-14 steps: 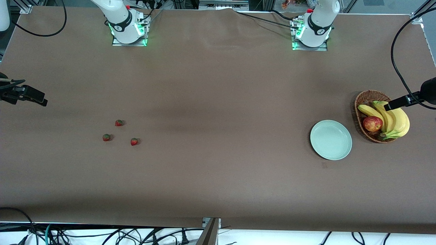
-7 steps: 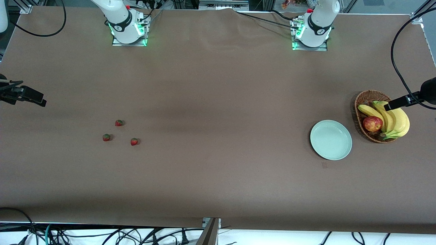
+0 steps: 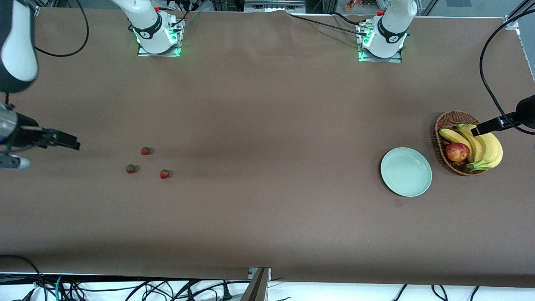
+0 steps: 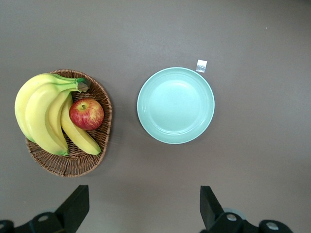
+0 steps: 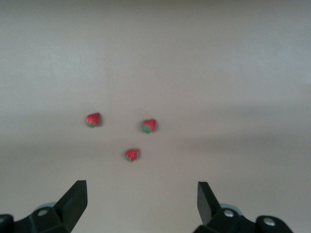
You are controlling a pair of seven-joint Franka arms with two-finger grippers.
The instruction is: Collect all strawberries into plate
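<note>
Lying on the bare table [image 3: 267,125] toward the right arm's end, the three strawberries [image 3: 146,151] [image 3: 131,168] [image 3: 164,174] were seen loosely grouped, none touching. The right claw [image 5: 141,204] was held wide above the table near them (nothing gripped). The empty plate [image 3: 406,172] was set just beside the basket [image 3: 444,125] of bananas [image 3: 485,146] and an apple [image 3: 457,152], with the left claw [image 4: 144,206] wide overhead.
</note>
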